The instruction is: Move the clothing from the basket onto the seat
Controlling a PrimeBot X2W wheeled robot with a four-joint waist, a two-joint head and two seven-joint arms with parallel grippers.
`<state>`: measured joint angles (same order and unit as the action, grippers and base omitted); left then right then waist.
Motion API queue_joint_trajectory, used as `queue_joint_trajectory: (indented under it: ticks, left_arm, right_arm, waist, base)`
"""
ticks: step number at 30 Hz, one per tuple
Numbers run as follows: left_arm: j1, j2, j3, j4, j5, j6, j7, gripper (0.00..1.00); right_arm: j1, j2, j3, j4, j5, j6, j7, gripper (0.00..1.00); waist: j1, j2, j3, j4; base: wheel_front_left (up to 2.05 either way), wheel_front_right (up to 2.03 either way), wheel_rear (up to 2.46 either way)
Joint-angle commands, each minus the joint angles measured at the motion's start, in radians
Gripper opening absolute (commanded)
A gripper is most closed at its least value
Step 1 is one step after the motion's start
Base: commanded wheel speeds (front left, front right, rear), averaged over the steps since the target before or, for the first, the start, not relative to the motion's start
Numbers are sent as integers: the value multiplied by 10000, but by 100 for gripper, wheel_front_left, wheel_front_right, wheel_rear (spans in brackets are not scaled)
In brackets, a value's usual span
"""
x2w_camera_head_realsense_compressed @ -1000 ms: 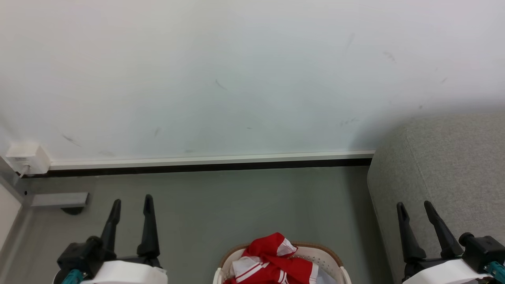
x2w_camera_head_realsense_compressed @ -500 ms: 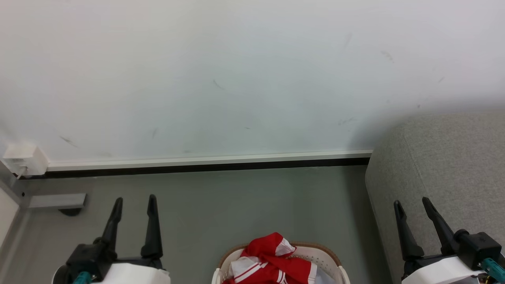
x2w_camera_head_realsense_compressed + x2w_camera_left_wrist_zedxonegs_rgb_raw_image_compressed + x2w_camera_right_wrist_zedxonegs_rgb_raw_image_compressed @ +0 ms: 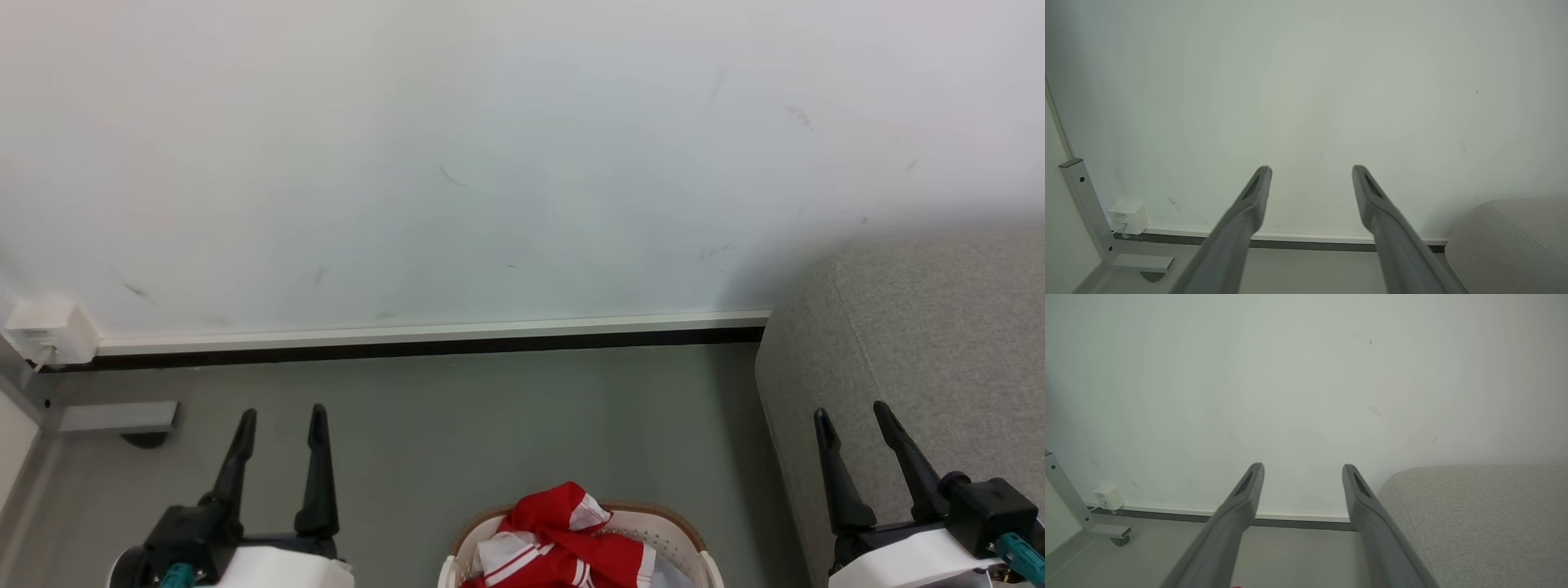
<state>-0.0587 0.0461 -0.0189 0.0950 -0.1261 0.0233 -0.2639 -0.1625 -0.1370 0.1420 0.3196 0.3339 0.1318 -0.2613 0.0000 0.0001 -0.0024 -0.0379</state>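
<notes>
Red clothing [image 3: 571, 535] with white panels and stripe trim is heaped in the cream basket [image 3: 690, 547] with a brown rim, at the bottom middle of the head view. The grey fabric seat [image 3: 931, 327] rises at the right, next to the basket, and shows in both wrist views [image 3: 1515, 241] [image 3: 1486, 514]. My left gripper [image 3: 282, 415] [image 3: 1310, 169] is open at the lower left, well left of the basket, with nothing between its fingers. My right gripper [image 3: 851, 412] [image 3: 1302, 467] is open at the lower right, in front of the seat's side, also empty.
A white wall with a skirting board [image 3: 433, 333] runs across ahead, beyond a grey floor. A white socket box [image 3: 45, 331] and a grey metal frame foot [image 3: 118, 416] sit at the far left.
The left gripper has shifted slightly right and the right gripper slightly left and up. The clothing and basket have not moved.
</notes>
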Motion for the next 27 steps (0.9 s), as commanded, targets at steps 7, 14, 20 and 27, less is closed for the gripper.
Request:
queue_joint_trajectory:
  ticks: [7, 14, 20, 27]
  left_arm:
    - [57, 77, 17, 44, -20, 37, -10, 100]
    - [-124, 69, -67, -29, -52, -13, -9, 100]
    - [-519, 69, -426, 31, -257, -57, -9, 100]
    - [-1319, 71, -856, 461, -482, -328, -9, 100]
  right_arm:
    - [-42, -22, -30, -49, -36, -21, -29, 100]
    - [-376, -229, 164, -127, 291, -21, -29, 100]
    - [-781, -523, 73, -354, 394, -21, -29, 100]
    - [-1440, -596, -212, -785, 318, -21, -29, 100]
  waist:
    - [0, -1, 10, -6]
    - [0, -1, 251, -153]
    - [0, -1, 813, -347]
    - [0, -1, 1966, -849]
  base:
    - [0, 0, 0]
    - [0, 0, 0]
    - [0, 0, 0]
    - [0, 0, 0]
